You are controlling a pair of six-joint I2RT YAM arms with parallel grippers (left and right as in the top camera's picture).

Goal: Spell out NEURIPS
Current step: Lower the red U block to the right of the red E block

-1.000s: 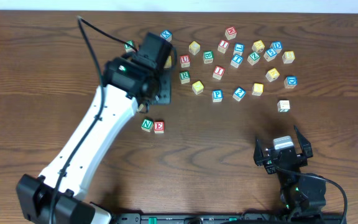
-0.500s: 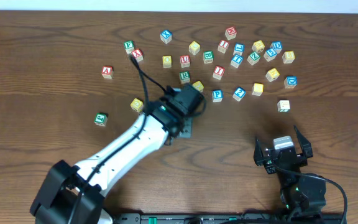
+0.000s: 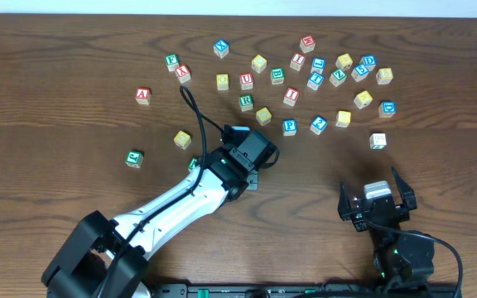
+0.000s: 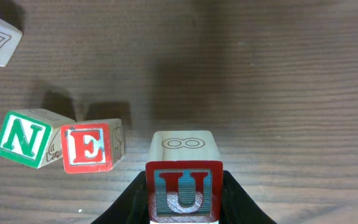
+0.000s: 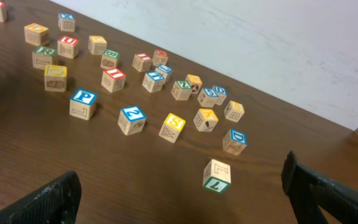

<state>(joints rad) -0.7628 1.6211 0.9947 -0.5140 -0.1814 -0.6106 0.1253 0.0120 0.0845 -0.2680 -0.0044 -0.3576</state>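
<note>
The left fingers (image 4: 129,202) are clenched on the red U cube (image 4: 184,190). One finger presses on each side of the cube, and its U face looks toward the wrist camera. A figure 8 is on a side face. This cube hangs over the table (image 3: 56,50).

To the left of the held cube stand the green N cube (image 4: 22,138) and the red E cube (image 4: 87,147). They touch each other side by side. The U cube is just beside the E cube, with a small gap between them.

Farther on the table, among the loose cubes, lie the green R cube (image 3: 246,102), the red I cube (image 3: 291,95), the blue P cube (image 3: 289,127) and the yellow S cube (image 5: 173,126).

The right fingers (image 5: 331,196) are spread wide and hold nothing, well apart from all cubes.
</note>
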